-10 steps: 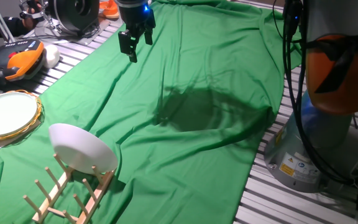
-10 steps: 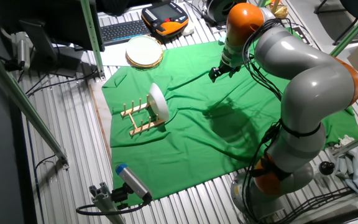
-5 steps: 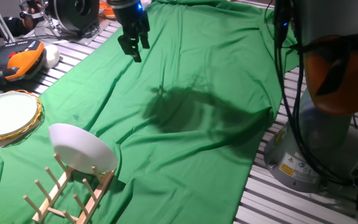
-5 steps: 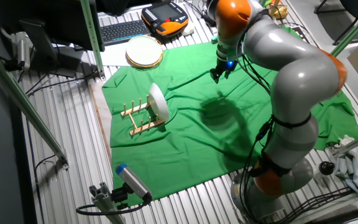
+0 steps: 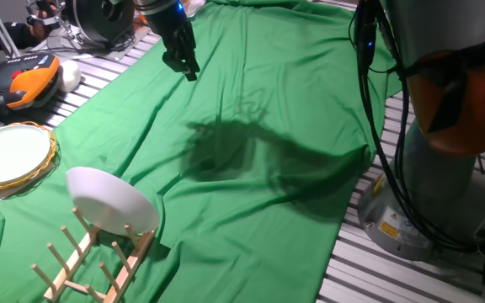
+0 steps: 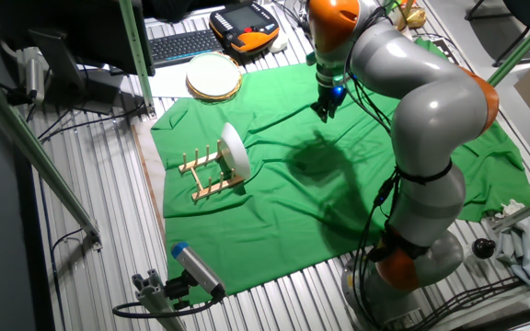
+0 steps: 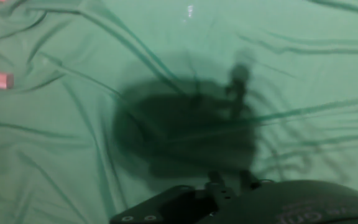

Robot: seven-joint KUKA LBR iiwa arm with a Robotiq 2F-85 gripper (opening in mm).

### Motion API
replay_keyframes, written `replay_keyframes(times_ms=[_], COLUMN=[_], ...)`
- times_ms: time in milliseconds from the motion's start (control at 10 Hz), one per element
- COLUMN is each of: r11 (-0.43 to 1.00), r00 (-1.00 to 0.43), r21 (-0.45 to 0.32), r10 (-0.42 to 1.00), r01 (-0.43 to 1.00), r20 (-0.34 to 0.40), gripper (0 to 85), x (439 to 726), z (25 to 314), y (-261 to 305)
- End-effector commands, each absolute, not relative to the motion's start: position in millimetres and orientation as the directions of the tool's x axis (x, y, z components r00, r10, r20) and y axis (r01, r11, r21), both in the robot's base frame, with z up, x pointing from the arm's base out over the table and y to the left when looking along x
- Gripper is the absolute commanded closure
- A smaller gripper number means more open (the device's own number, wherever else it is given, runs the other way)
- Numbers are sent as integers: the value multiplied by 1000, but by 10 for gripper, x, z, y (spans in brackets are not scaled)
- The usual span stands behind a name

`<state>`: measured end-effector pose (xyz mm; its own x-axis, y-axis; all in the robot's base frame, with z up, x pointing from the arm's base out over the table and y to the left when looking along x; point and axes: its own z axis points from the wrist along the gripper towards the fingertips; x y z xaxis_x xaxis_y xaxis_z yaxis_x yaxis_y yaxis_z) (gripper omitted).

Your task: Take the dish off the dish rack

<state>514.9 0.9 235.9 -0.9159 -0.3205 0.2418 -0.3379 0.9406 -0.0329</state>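
A green cloth covers the table, and the arm reaches across it from its base at one side. The dish stands on edge, leaning in the rack near one corner of the cloth; a gold-rimmed plate lies flat just beyond that corner. The gripper hangs above the cloth's far side, well apart from the dish, with nothing between its fingers; they stand a little open; whether they are still moving I cannot tell. The hand view looks down on bare cloth and shadow, with only a sliver of dish and one rack end at its left edge. Judging from this, reaching the dish calls for a long travel toward the rack, then lining up with the dish's upright rim.
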Motion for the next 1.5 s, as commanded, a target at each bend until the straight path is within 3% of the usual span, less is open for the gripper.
replay_keyframes(times_ms=[0, 500, 1400], r11=[937, 934, 966], r00=[-911, -908, -947], r21=[-27, -24, -69], r10=[-332, -341, -229], r01=[-349, -357, -250], r20=[243, 244, 227], gripper=[850, 850, 850], x=[5148, 5149, 5149], z=[2359, 2360, 2358], y=[7, 7, 13])
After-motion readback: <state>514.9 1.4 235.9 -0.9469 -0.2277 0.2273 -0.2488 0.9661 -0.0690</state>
